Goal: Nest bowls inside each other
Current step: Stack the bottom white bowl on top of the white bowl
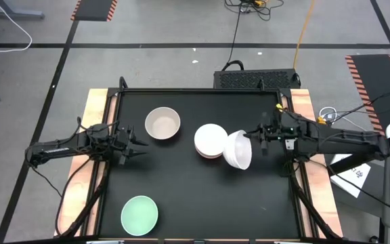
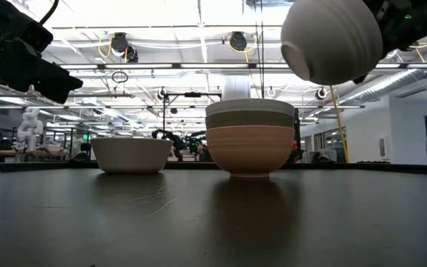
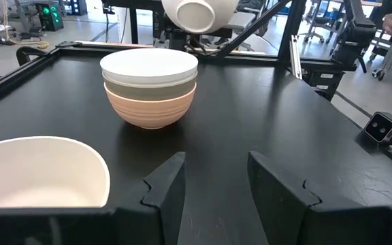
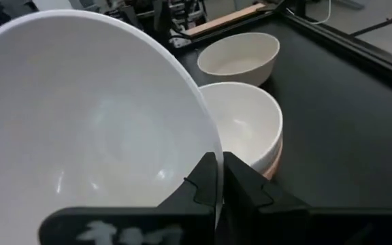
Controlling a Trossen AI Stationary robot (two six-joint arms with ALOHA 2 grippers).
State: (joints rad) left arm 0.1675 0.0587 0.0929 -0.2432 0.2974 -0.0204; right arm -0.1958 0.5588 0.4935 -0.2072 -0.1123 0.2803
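My right gripper (image 1: 251, 136) is shut on a white bowl (image 1: 238, 150) and holds it in the air just right of the stack (image 1: 209, 141). The stack is a white bowl in an olive-brown one in a salmon-orange one (image 2: 250, 150), which stands on the table by its foot. A beige-grey bowl (image 1: 162, 123) stands left of the stack, and a mint green bowl (image 1: 139, 214) stands near the table's near edge. My left gripper (image 1: 138, 143) is open and hovers left of the beige-grey bowl (image 3: 39, 170), pointing toward the stack (image 3: 150, 88). My right gripper (image 4: 218, 182) pinches the white bowl's rim (image 4: 206, 146), one finger inside the bowl and one outside. The fingers come about level from the table's right side. The bowl (image 2: 332, 38) is lifted clear and tipped on its side, with its foot (image 3: 197, 12) toward the table's left.
The black mat has a raised frame (image 1: 202, 90) along its edges, with wooden strips (image 1: 95, 108) to the left and right. There is open mat between the stack and the mint green bowl. Cables and papers (image 1: 357, 173) lie off the table's right side.
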